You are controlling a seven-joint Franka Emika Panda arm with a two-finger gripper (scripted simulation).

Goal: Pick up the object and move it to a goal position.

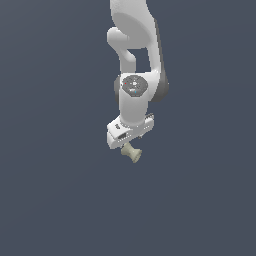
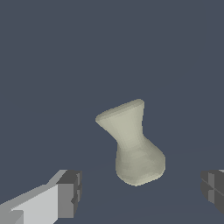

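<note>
Hand (image 2: 140, 192) spread wide, fingers (image 2: 70, 192) well apart, pinching nothing. Spool (image 2: 133, 146) sits between my fingers, touching neither. Pale cream, narrow waist, flared ends, tilted. Exterior view: spool (image 1: 132, 152) just below my hand (image 1: 127, 142), poking out toward exterior view's right. Plain dark grey surface all round.

Tilted cream spool-shaped object (image 2: 133, 146)

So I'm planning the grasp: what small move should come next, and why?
Probably lower the tool a little further, then close. In the wrist view its fingers stand wide apart on either side of the spool-shaped object, not touching it.
</note>
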